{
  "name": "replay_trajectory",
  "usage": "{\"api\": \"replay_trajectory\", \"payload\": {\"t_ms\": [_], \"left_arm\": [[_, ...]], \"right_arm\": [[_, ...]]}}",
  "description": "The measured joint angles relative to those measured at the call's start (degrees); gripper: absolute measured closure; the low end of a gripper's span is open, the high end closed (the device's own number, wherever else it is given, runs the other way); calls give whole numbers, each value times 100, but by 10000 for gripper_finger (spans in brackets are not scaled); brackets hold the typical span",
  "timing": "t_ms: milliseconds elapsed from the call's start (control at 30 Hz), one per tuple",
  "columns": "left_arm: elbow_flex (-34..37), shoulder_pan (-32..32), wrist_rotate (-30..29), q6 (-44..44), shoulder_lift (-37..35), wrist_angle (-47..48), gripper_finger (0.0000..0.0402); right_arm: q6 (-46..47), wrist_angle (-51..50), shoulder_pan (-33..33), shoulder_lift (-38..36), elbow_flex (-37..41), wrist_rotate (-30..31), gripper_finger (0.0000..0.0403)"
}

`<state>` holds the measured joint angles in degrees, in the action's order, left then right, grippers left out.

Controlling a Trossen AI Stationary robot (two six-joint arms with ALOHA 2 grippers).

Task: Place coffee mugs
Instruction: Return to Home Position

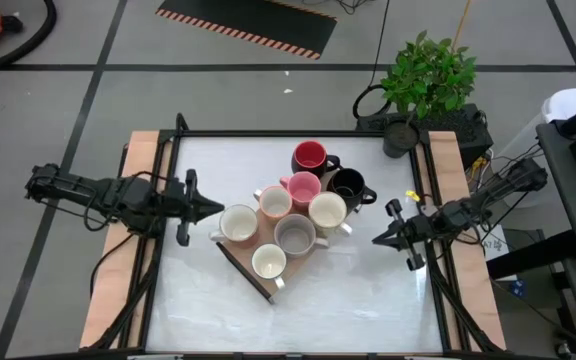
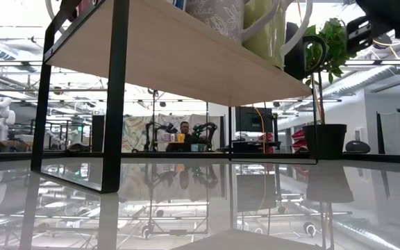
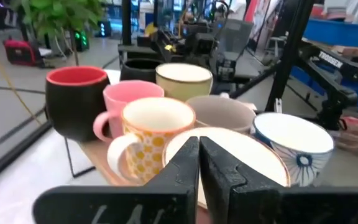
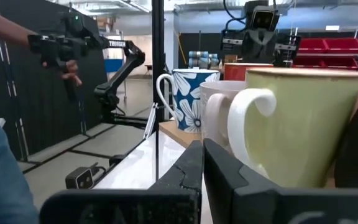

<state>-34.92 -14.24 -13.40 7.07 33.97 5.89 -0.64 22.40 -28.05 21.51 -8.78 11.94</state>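
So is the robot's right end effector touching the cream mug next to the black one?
Apart. The high view shows bare table between the right end effector's shut tips and that cream mug.

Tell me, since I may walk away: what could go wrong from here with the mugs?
The left gripper and right gripper, both shut, sit close beside the shelf; a careless swing could nudge the white mug or cream mug.
The mugs stand packed on the raised shelf, so one knock might shift several.
The front mug sits near the shelf's corner and could fall.
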Motion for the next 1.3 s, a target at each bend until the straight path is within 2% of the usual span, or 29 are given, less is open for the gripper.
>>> {"api": "replay_trajectory", "payload": {"t_ms": [167,267,467,733,900,1067,1300], "left_arm": [[0,0,-21,442,57,30,387],[-2,0,-390,1004,51,112,387],[-2,-60,-420,15,36,156,387],[20,-103,-396,-263,-108,194,387],[629,-118,-385,-46,-417,-53,387],[1296,-118,-453,118,-766,-959,387],[1567,-118,-514,111,-924,-1072,397]], "right_arm": [[154,301,2,3,307,-142,403],[372,388,0,-6,437,-343,403],[572,446,0,-6,584,-476,403],[454,391,0,-7,642,-474,403],[446,207,0,-7,651,-474,403],[446,249,72,-15,654,-479,403],[448,266,535,-15,661,-732,403]]}}
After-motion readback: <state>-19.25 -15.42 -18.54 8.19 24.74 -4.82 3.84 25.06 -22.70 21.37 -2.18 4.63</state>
